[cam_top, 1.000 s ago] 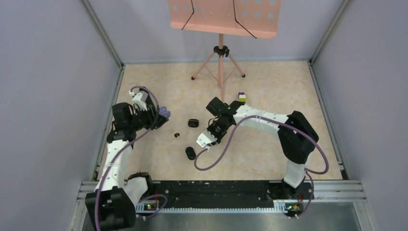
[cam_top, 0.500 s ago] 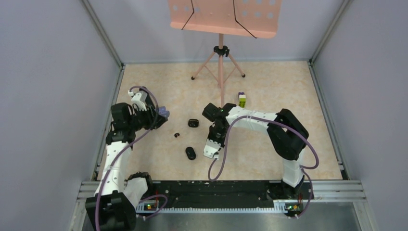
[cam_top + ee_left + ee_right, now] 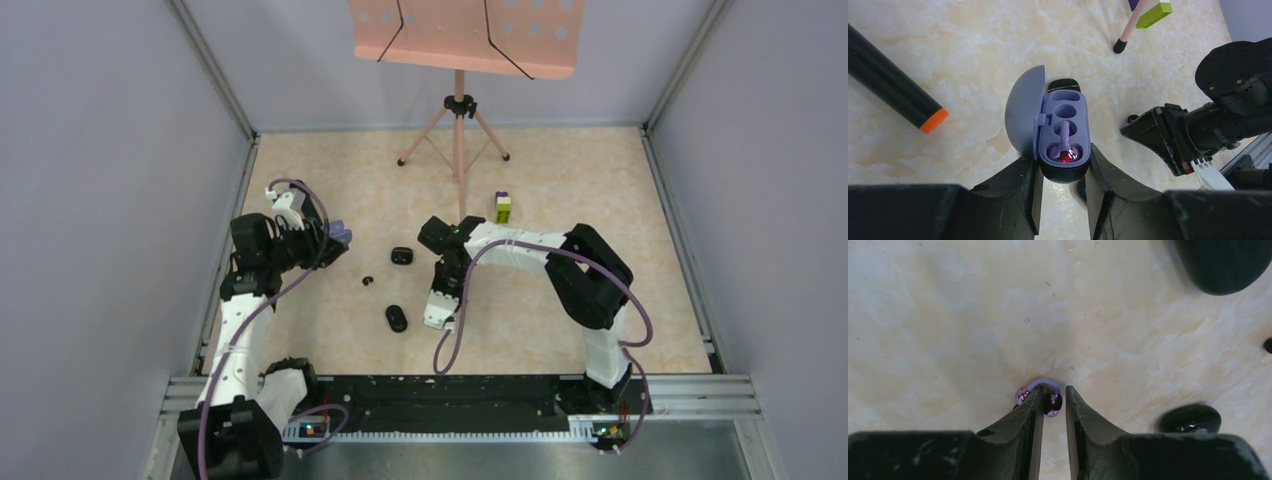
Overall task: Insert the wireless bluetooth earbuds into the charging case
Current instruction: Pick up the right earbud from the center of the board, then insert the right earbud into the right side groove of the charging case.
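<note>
I'm gripping the charging case (image 3: pixel 1064 117), long axis up-frame, in my left pincer (image 3: pixel 1063 165); my right pincer (image 3: pixel 1053 394), swung lower since, is open around a purple earbud (image 3: pixel 1041 384).

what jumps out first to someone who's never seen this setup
The open pale purple charging case, pinched in the left gripper on the left, with one purple earbud seated in it above a red glow. Next, the right gripper in the middle, open around a second purple earbud. A salmon music stand looms at the far end.
</note>
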Controlling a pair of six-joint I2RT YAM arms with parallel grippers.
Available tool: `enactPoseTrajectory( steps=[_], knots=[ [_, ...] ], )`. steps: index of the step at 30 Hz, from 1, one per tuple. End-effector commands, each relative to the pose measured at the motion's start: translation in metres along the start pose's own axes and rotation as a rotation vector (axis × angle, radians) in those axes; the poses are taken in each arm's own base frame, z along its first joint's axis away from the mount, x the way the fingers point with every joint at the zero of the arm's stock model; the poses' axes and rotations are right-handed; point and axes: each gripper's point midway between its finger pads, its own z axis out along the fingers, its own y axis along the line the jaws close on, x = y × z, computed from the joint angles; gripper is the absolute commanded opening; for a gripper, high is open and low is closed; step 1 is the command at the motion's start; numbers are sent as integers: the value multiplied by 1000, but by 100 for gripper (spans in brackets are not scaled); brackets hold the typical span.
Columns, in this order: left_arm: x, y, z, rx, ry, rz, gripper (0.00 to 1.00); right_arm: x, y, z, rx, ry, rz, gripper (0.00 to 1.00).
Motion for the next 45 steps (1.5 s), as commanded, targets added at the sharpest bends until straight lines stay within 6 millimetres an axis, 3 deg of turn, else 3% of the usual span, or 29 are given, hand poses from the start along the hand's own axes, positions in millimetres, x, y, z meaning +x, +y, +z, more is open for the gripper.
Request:
enactPoseTrajectory(
  steps=[1,7,11,15,18,21,25,29,32,36,41,45],
  knots=[
    [-18,-4,0,11,-53,33,0,1,-14,3,8,16,-29,22],
    [-17,-4,1,15,-54,25,0,-8,-6,4,-61,-36,-21,21],
    [-17,-3,2,23,-50,18,0,-23,-1,6,-127,-108,50,0],
    [-19,-3,5,31,-53,16,0,-31,-28,-10,0,-200,345,0],
    [-21,-6,9,69,-62,32,0,-24,-59,-49,197,-284,672,0],
    [-28,-11,15,122,-76,69,0,-5,-92,-110,454,-401,1054,0],
    [-37,-23,22,203,-88,166,0,11,-105,-185,724,-558,1474,0],
    [-49,-46,28,292,-130,317,0,13,-108,-246,985,-638,1652,0],
    [-53,-65,32,339,-153,426,0,11,-112,-286,1151,-726,1682,0],
    [-65,-94,36,358,-246,533,0,5,-121,-318,1255,-830,1684,0],
    [-86,-120,36,342,-329,510,0,22,-123,-333,1436,-751,1739,0],
    [-92,-134,36,361,-334,463,0,19,-131,-336,1589,-651,1662,0]
  ],
)
